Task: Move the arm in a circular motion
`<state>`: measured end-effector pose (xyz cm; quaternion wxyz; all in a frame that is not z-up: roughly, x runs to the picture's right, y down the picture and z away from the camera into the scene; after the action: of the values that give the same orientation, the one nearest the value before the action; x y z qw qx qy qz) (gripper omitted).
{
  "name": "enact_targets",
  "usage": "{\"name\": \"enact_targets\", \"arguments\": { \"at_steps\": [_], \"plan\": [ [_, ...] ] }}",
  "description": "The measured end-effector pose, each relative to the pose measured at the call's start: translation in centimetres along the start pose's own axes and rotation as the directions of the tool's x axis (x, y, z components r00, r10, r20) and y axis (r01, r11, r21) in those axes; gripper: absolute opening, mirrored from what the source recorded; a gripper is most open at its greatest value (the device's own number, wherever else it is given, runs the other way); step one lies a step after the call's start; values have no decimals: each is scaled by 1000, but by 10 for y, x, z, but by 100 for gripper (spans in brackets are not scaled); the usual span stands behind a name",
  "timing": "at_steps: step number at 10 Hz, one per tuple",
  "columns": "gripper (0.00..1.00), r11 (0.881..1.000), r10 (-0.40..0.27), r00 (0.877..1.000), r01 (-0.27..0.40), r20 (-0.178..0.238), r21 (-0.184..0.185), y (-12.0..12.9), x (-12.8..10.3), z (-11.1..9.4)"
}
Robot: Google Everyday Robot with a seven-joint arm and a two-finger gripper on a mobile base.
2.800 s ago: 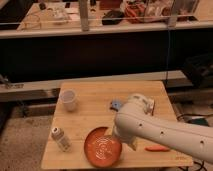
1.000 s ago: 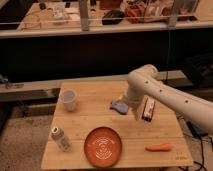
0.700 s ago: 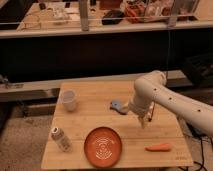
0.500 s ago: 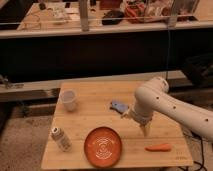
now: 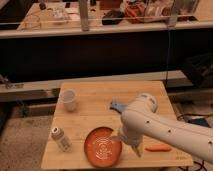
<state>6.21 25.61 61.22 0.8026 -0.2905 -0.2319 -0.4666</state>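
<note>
The cream-white arm comes in from the lower right, with small dark dots along its thick segments. Its rounded joint sits over the middle right of the wooden table. From there the last segment points down and toward the front. The small pale gripper at its tip hangs well above the table, just right of the orange plate and left of the carrot. It holds nothing that I can see.
A white cup stands at the table's back left. A small pale bottle lies at the front left. A blue object lies mid-table, partly behind the arm. A dark rail and a cluttered bench run behind the table.
The arm has swung from over the table's right-back area toward the front and left. The gripper has come close to the plate's right edge. The objects have not moved.
</note>
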Motion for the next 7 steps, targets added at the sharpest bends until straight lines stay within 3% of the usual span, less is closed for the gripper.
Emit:
{"name": "enact_targets", "arguments": {
  "at_steps": [2, 4, 7],
  "plan": [
    [80, 995, -101, 995, 101, 8, 19, -32, -26, -8],
    [80, 984, -175, 985, 174, 5, 40, -60, -38, -17],
    [80, 979, -201, 979, 200, 24, 36, -91, -23, -18]
  ]
}}
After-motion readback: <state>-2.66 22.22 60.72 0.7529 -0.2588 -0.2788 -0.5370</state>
